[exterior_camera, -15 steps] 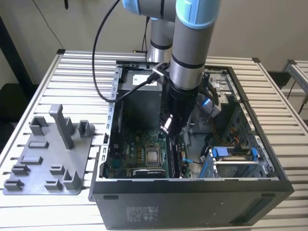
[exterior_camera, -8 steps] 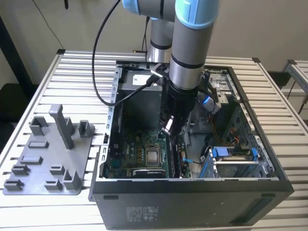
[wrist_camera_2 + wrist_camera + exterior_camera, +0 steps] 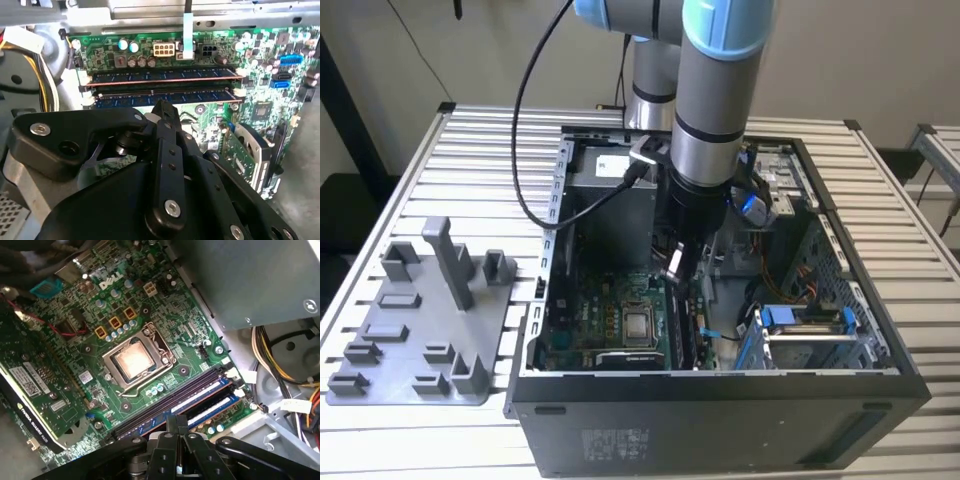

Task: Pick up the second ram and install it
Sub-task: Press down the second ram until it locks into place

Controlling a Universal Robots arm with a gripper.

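The end effector [image 3: 162, 107] is hovering just above the second ram [image 3: 162, 95], which is sitting in its motherboard [image 3: 125, 315] slot; whether its fingers are parted, I cannot tell.

Worktop [image 3: 470, 140]: a pale slatted metal surface, its ribs running across the exterior view.
On it, toward the exterior view's left: a grey plastic fixture tray [image 3: 415, 345] with upright posts, lying flat.
On it, just beside the tray toward the exterior view's right: an open black computer case [image 3: 720, 425], lying on its side, its green motherboard [image 3: 585, 325] facing up.
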